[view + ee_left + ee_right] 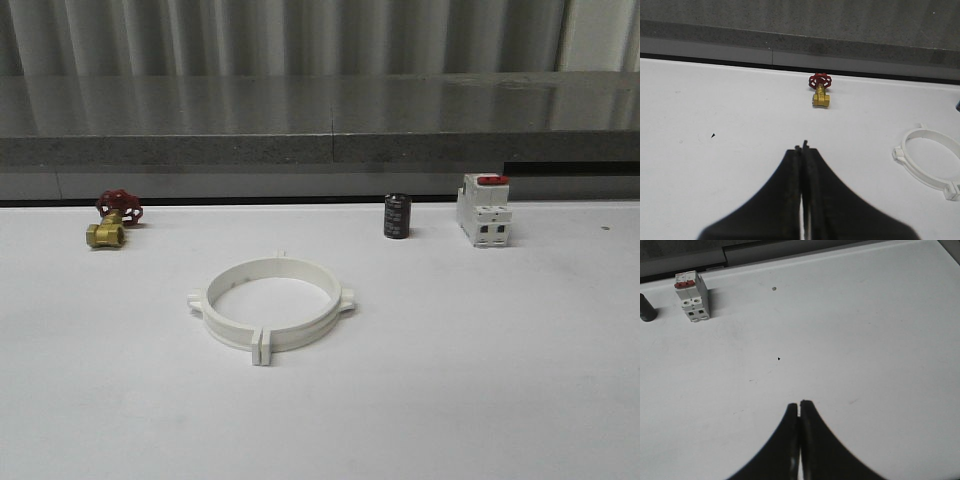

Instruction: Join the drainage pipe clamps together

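Observation:
The drainage pipe clamps (pixel 270 302) lie flat in the middle of the white table as one wide white ring, their end tabs meeting at the near and far sides. Part of that ring (pixel 930 160) also shows in the left wrist view, well off to the side of my left gripper (pixel 803 148). This gripper is shut, black fingers pressed together with nothing between them, above bare table. My right gripper (pixel 799 404) is shut and empty too, over bare table, far from the ring.
A brass valve with red handwheel (pixel 113 220) sits at the back left. A black cylinder (pixel 397 216) and a white breaker with red switch (pixel 484 209) stand at the back right. A grey ledge (pixel 320 150) runs behind the table.

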Robot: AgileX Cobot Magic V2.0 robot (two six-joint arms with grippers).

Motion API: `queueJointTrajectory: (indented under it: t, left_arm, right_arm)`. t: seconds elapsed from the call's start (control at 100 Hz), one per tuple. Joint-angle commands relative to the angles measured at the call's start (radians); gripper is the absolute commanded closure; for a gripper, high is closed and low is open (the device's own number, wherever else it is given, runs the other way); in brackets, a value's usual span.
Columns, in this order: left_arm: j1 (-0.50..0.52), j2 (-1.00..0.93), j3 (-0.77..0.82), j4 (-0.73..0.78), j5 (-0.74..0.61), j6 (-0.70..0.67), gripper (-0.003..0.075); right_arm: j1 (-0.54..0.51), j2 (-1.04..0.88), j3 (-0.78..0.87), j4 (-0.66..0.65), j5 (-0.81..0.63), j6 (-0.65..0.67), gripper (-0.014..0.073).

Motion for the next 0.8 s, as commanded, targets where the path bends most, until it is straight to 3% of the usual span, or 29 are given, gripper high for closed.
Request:
queueJointTrajectory:
  t: [0.0, 0.53, 0.79]
  left_arm:
    - [0.000, 0.010, -0.025, -0.002, -0.070, -0.003, 0.0740]
    - [0.000, 0.010, -0.025, -0.002, -0.070, -0.003, 0.0740]
    - [0.000, 0.010, -0.025, -0.002, -0.070, -0.003, 0.0740]
  right_arm:
    - [-0.008, 0.001, -0.024, -0.045, -0.045, -0.010, 0.0662]
    - [-0.009, -0.030, -0.021, -0.045, -0.058, -0.015, 0.0662]
    - [-0.029, -0.173, 0.092, 0.017, -0.288, -0.170, 0.0662]
